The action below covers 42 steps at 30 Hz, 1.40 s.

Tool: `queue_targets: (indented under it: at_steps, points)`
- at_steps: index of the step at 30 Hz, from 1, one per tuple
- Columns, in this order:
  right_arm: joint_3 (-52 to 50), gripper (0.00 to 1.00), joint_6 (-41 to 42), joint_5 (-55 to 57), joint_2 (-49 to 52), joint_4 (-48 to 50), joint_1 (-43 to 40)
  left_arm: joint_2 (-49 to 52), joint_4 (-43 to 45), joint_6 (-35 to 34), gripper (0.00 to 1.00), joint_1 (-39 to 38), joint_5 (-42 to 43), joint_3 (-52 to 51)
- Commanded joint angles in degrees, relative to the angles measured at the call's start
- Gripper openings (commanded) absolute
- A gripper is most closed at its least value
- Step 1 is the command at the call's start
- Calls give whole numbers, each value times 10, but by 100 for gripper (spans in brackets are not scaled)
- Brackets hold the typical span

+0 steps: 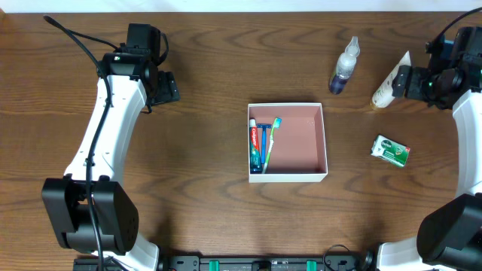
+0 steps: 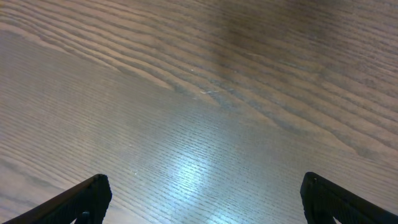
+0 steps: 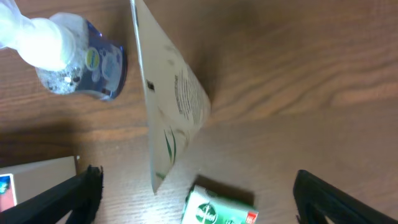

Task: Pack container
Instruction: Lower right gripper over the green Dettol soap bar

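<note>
While both arms stood at opposite ends of the bench (image 1: 203, 53), the container (image 1: 301, 139) sat near the middle of it, square to the front edge, its white walls framing a pinkish-brown floor. Against its left wall lay a red-and-blue toothpaste tube (image 1: 255, 143) and, just beside it, a green-and-blue toothbrush (image 1: 269, 141), both running lengthwise front to back, with a blue razor between them; the remaining floor was bare. Beyond the box's far right corner stood a clear spray bottle (image 1: 343, 68) with a dark blue base, and to the right of that a white squeeze tube (image 1: 390, 81). A small green-and-white packet (image 1: 391, 150) rested on the wood, right of the box and apart from it. The left pincer (image 2: 205, 199) was spread wide over bare wood at the far left, gripping nothing. The right pincer (image 3: 196, 186) was likewise spread wide, by the white tube, with the bottle and the packet in its own camera's view; it seemed clear of the tube, though that view was too blurred to be sure.
</note>
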Motion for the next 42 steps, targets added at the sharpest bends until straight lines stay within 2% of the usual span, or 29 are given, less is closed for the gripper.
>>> queue_targets:
  at_steps: [1, 12, 18, 21, 23, 32, 36, 39, 42]
  points:
    - [11, 93, -30, -5, -10, 19, 7, -5, 0, -5, 98, 2, 0, 11]
    - [11, 93, -32, -26, -10, 67, 8, -5, 0, -5, 98, 2, 0, 11]
    - [13, 91, -33, -26, -13, 58, 8, -5, 0, -5, 98, 2, 0, 11]
    - [24, 95, -8, -22, -25, 36, 7, -5, 0, -5, 98, 2, 0, 11]
    - [39, 99, 10, -14, -42, 17, 5, -5, 0, -5, 98, 2, 0, 11]
    - [63, 99, 60, 21, -142, -95, 1, -5, 0, -5, 98, 2, 0, 11]
    - [63, 99, 115, 62, -159, -184, -9, -5, 0, -5, 98, 2, 0, 11]
    - [63, 99, 190, 128, -166, -258, -25, -5, 0, -5, 98, 2, 0, 11]
    - [61, 99, 241, 133, -169, -315, -49, -5, 0, -5, 98, 2, 0, 11]
